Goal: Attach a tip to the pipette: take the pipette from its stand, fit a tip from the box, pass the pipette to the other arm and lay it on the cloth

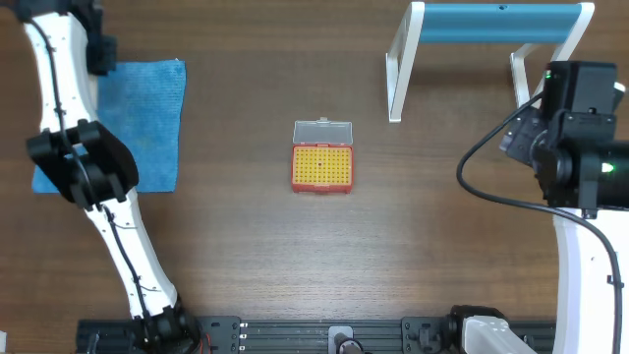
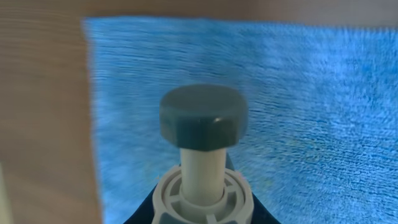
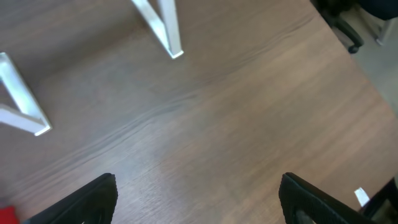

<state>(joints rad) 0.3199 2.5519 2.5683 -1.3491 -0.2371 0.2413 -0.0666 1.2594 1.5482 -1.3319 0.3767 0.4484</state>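
Wood-grain table (image 1: 324,265) | left end effector (image 2: 202,214) grasping pipette (image 2: 203,115) over fuzzy cloth (image 2: 311,93) | right end effector (image 3: 199,202) released

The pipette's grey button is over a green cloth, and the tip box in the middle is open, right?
Not quite. The cloth under the pipette is blue, not green; the left wrist view shows it. The rest is right: the button is grey, and the tip box in the middle is open.
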